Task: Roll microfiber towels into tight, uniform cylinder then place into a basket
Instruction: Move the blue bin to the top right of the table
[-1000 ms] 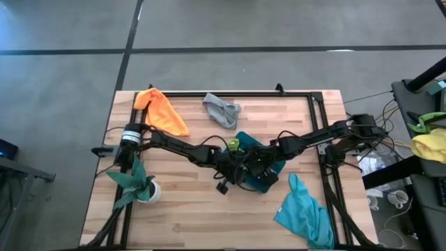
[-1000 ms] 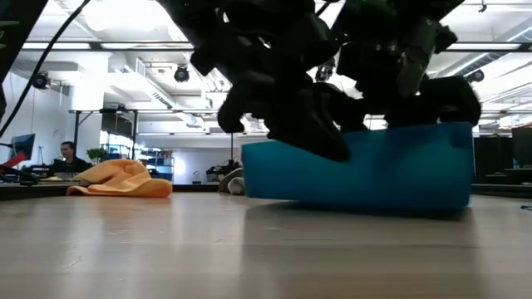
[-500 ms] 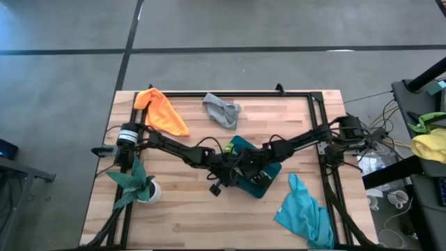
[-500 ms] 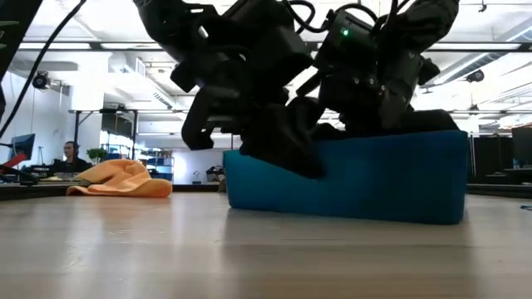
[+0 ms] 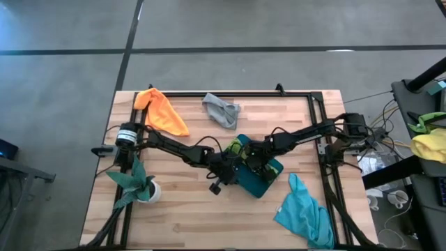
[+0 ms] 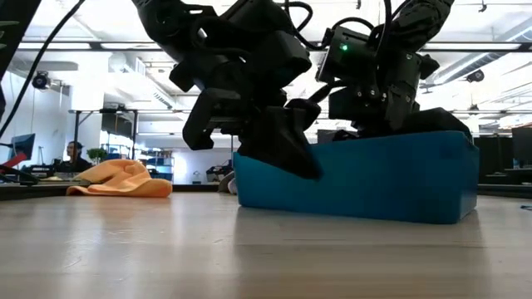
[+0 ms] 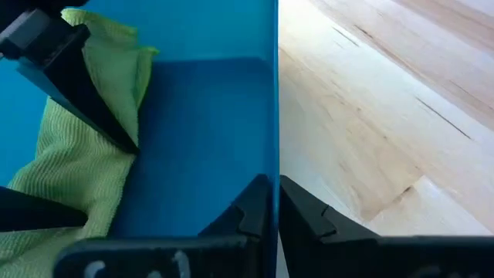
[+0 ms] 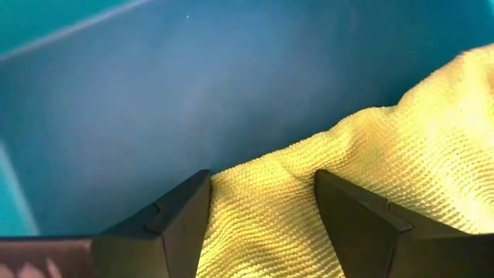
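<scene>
The teal basket stands mid-table, and its long wall faces the low view. My left gripper is shut on its wall at the end toward the table's left. My right gripper reaches down into the basket, part open around the lime green towel. That bunched towel lies inside against the basket's floor. The orange towel and the grey towel lie near the far edge. The turquoise towel lies at the near right corner. My left gripper pinches the top edge of the basket's wall, one finger inside the basket and one outside. The fingers slant down from the table's left. The basket sits on the table. My right gripper has the lime green towel's bunched cloth between its two fingers, several layers together. The fingers come steeply from above into the basket. The towel lies on the basket's floor under them.
A potted plant stands at the table's left, beside the left arm's base. A black frame runs along the table's far and right edges. A yellow and green cloth heap lies off the table, to the right.
My right gripper has sunk into the basket with the lime green towel and drawn toward the left gripper, rolling a little. The basket, held by my left gripper, has slid and turned slightly on the table early in the second. Neither gripper's opening has changed.
</scene>
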{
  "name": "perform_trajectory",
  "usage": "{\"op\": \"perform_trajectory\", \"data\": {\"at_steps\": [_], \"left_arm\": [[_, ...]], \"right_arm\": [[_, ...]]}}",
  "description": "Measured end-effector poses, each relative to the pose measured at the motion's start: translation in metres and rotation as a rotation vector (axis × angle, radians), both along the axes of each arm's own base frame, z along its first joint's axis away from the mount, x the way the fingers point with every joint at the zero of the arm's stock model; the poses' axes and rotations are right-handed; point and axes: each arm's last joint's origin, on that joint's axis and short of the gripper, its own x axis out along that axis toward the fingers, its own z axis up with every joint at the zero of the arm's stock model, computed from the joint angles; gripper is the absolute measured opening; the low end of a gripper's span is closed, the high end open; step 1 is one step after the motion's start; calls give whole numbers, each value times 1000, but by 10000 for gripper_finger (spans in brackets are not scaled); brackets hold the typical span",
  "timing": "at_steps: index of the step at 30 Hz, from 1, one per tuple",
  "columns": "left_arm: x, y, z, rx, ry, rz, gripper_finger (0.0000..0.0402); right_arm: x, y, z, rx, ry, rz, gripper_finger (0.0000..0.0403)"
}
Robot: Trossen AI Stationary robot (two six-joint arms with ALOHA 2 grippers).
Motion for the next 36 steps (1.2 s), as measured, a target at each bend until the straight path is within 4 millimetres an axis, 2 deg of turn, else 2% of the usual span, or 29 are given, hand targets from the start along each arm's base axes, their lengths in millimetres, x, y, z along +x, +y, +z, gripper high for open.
{"op": "perform_trajectory", "data": {"at_steps": [9, 18, 22, 26, 31, 36], "left_arm": [[0, 0, 0, -13, 8, 19, 8], [0, -1, 1, -25, 17, 31, 13], [-1, 0, 4, -67, 32, 80, 48], [-6, 1, 18, -97, 45, 122, 102], [-12, 2, 42, -159, 11, 167, 154], [-14, 4, 48, -141, 3, 242, 165]], "right_arm": [[-8, -4, 6, -12, 36, -14, 228], [-13, -5, 33, -9, -64, -21, 228], [-18, -5, 47, -9, -106, -20, 228], [-31, -3, 55, -2, -41, -17, 228], [-45, 7, 48, 9, 89, 24, 228], [-42, 19, 43, 1, 73, 99, 228]]}}
